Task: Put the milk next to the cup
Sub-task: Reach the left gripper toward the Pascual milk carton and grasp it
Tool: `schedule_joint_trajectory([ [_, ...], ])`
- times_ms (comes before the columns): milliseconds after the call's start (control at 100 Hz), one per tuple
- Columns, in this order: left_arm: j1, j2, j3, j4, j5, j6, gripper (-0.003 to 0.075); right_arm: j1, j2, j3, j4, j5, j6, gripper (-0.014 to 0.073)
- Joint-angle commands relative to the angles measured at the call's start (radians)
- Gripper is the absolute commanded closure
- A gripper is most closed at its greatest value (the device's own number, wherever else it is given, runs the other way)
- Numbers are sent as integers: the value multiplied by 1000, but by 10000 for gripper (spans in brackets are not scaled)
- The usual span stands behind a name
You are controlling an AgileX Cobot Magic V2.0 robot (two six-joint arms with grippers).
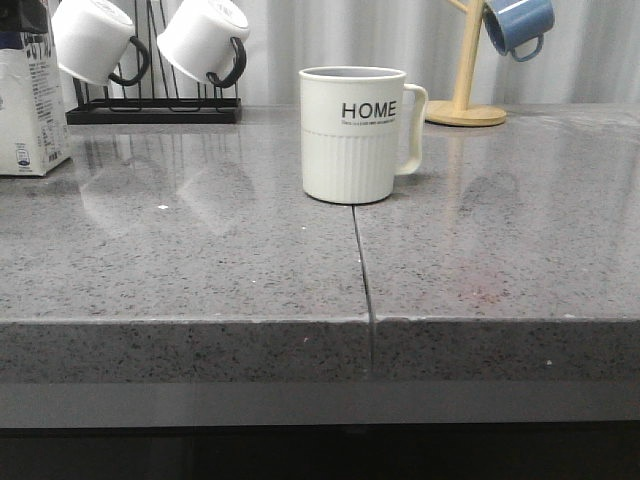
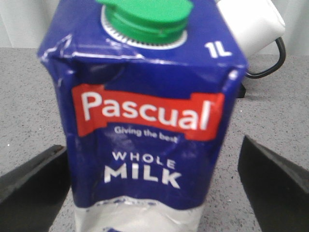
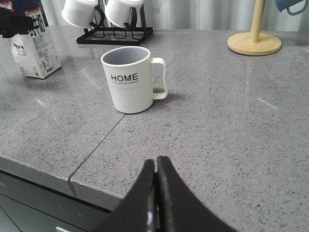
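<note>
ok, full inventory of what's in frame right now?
milk: 1, white carton with dark blue top and green cap, far left of the counter, between the left fingers.
cup: 1, cream ribbed mug marked HOME, centre, handle to the right.
white mugs: 2, black handles, hung on the rack.
rack: 1, black wire, back left.
blue mug: 1, hanging on the stand.
stand: 1, light wood, back right.
counter: 1, grey speckled, seam down the middle.
left gripper: open, jaws either side of the milk, gaps visible.
right gripper: shut, empty, over the counter's near edge.

Grey stone counter (image 1: 200,270); two white mugs (image 1: 95,38) on black rack (image 1: 150,112); blue mug (image 1: 518,25) on wooden stand (image 1: 465,100).
</note>
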Motion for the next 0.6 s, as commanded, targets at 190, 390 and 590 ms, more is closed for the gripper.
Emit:
schedule_joint_trajectory([
  [190,-4,-19,-42,-8,-104,-8,269,0,10,-26,-2,-76,-3,661],
  [390,-23,-54,-42,-8,-93,-8,377,0,10,-26,-2,-76,-3,661],
  [590,-106,-134,-38,-8,-89,-8,377,0,10,-26,-2,-76,-3,661],
])
